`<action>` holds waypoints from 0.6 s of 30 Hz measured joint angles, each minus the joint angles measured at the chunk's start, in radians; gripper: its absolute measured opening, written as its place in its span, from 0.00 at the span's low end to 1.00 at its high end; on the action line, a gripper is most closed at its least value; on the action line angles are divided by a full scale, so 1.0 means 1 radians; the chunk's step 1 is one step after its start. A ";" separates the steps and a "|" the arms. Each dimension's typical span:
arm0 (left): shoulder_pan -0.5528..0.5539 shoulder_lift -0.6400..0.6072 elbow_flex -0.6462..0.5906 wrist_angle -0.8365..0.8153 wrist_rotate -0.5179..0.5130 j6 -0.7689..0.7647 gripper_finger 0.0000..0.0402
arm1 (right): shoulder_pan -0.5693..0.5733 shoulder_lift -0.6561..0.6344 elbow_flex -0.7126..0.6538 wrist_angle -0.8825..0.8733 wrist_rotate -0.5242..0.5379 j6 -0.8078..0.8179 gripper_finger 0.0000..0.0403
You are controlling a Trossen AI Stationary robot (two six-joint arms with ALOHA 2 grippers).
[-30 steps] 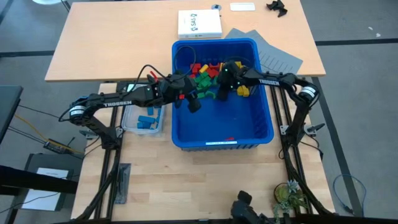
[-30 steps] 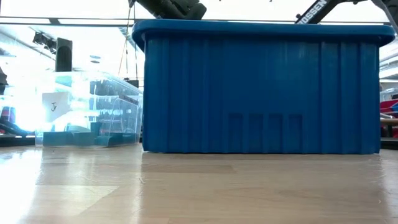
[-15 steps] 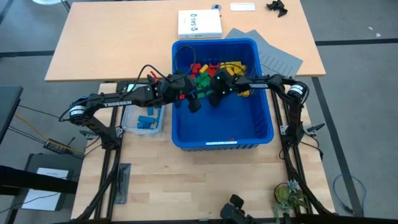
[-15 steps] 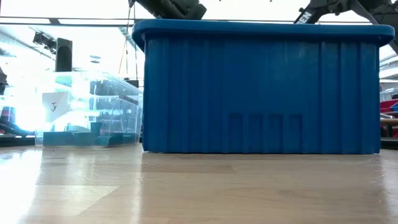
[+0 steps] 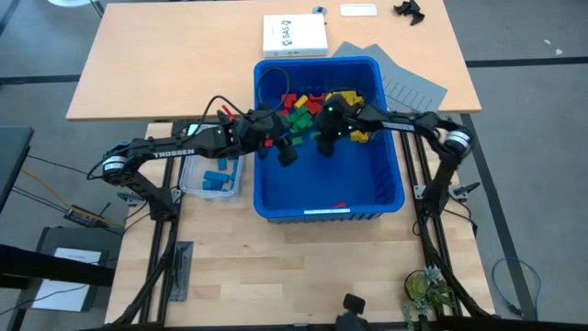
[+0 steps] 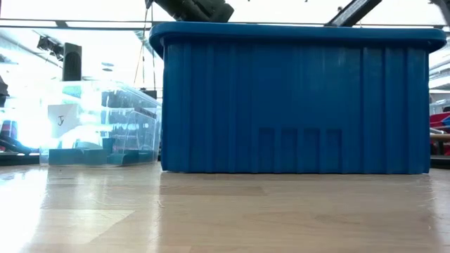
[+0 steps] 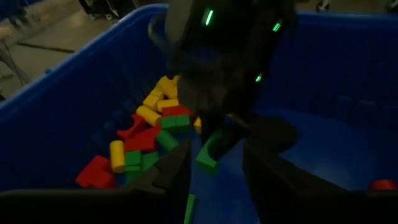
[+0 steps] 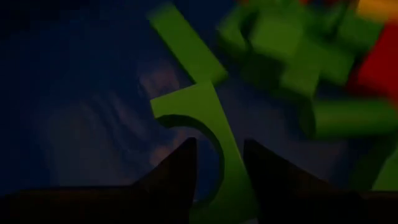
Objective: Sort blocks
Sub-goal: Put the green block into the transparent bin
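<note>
While the left gripper [image 5: 287, 154] hangs unchanged, narrow and empty, the right gripper [image 8: 219, 163] has swung back onto a green arch block [image 8: 198, 134], jaws narrowed astride it; block gripped and being carried.

the wooden table [image 5: 138, 64] carries a blue bin [image 5: 386, 188], clear tub [image 5: 191, 184], white box [image 5: 294, 35] and grey sheets [image 5: 413, 87].

Robotics lab or workshop — two arms on metal stands [image 5: 158, 241] clamped at a wooden table [image 5: 165, 64], loose cables [image 5: 46, 188] on grey floor lower left, bright open room behind.
</note>
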 joint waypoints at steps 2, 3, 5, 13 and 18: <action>-0.002 0.000 0.000 0.005 0.022 -0.049 0.38 | 0.021 -0.065 0.000 -0.006 -0.002 -0.012 0.28; -0.002 0.000 0.000 0.012 0.044 -0.081 0.38 | 0.034 -0.100 0.000 -0.004 -0.002 -0.024 0.28; 0.001 0.000 0.000 0.029 0.098 -0.149 0.39 | 0.061 -0.165 0.000 -0.002 0.001 -0.060 0.28; 0.012 0.000 0.000 0.087 0.134 -0.359 0.52 | 0.215 -0.350 0.001 0.124 0.225 -0.191 0.28; 0.011 0.000 0.000 0.203 0.146 -0.418 0.54 | 0.301 -0.391 0.001 0.204 0.389 -0.280 0.28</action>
